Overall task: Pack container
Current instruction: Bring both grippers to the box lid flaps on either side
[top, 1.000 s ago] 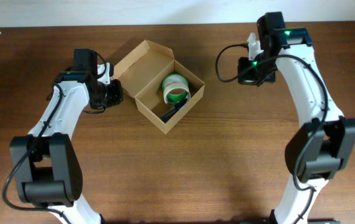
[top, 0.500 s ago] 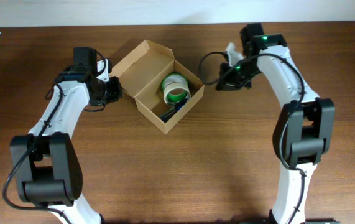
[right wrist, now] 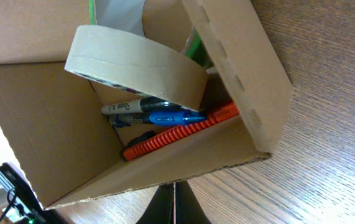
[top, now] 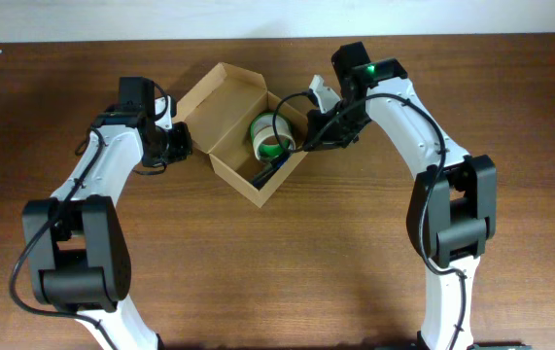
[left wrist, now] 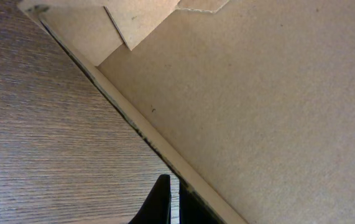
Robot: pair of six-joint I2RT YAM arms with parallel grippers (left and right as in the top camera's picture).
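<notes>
The right arm has swung in from the far right side, and the right tool (top: 318, 134) now sits just beside the right corner of the container (top: 217, 95), fingers pressed together. The left tool (top: 182, 144) stays at the open flap's left edge; I cannot tell whether it is clamped on the cardboard. The container has not shifted: it lies at an angle at the rear middle of the tabletop (top: 287, 262), lid hinged back. A tan tape roll (right wrist: 133, 68) leans inside over pens (right wrist: 158, 117). Broad bare wood lies in front and to the right.
</notes>
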